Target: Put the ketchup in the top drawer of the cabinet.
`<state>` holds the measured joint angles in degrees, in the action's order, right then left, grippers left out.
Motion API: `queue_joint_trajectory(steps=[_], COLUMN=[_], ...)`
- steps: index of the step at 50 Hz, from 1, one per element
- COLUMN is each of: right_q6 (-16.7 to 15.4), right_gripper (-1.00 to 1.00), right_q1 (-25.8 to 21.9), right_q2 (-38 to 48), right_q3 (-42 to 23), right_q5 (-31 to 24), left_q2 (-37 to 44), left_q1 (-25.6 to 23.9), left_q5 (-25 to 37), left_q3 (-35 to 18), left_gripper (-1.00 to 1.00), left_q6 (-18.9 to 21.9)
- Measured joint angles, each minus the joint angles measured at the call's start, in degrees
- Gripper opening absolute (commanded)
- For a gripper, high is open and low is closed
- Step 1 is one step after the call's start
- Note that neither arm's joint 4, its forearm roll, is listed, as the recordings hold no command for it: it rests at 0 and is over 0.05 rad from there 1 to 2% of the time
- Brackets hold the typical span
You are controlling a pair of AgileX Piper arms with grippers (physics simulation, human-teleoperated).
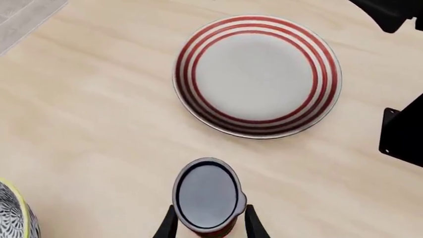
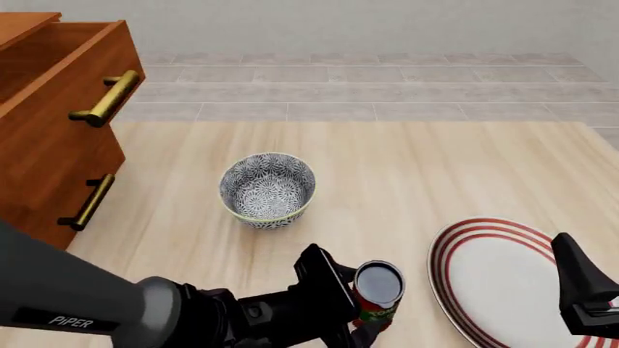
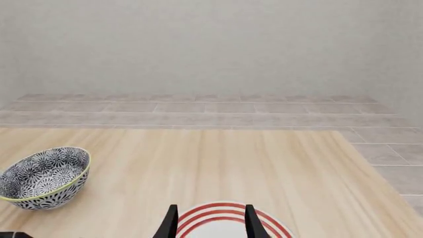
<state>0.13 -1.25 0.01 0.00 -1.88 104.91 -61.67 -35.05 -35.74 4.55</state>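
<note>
left gripper (image 2: 360, 319) open around the ketchup (image 2: 377, 293), just beside the plate (image 2: 503, 283) | right gripper (image 3: 209, 223) hovering open, empty, over the plate | risk: ketchup slipping or clipping the bowl (image 2: 268, 190) travelling to the top drawer (image 2: 63, 72)

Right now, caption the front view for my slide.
Left gripper open around the small red cylindrical ketchup between patterned grey bowl and red-striped plate.
</note>
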Motion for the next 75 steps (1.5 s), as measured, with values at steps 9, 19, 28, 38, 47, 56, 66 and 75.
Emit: queue_joint_trajectory(steps=[9, 19, 28, 38, 47, 56, 66, 75], right_q6=[0.0, 0.0, 0.0, 0.0, 0.0, 0.0, 0.0, 0.0], right_gripper=[1.0, 1.0, 1.0, 1.0, 1.0, 1.0, 1.0, 1.0], right_q1=[0.0, 0.0, 0.0, 0.0, 0.0, 0.0, 0.0, 0.0], right_q2=[0.0, 0.0, 0.0, 0.0, 0.0, 0.0, 0.0, 0.0], right_q3=[0.0, 0.0, 0.0, 0.0, 0.0, 0.0, 0.0, 0.0], right_q5=[0.0, 0.0, 0.0, 0.0, 0.0, 0.0, 0.0, 0.0], left_q2=[0.26, -0.38, -1.97, -7.62, -13.37, -19.7, -29.63, -39.21], left_q1=[0.01, 0.4, 0.56, 1.56, 0.57, -0.11, 1.57, 3.93], left_q5=[0.77, 1.24, 1.3, 1.33, 1.85, 3.86, 7.49, 11.56], left_q3=[-1.01, -1.52, -0.58, 2.19, 4.87, 6.92, 10.2, 12.79], left_gripper=[1.0, -1.0, -1.0, -1.0, -1.0, -1.0, -1.0, -1.0], left_q6=[0.66, 1.29, 0.53, 1.58, 2.1, -0.36, -0.96, 0.05])
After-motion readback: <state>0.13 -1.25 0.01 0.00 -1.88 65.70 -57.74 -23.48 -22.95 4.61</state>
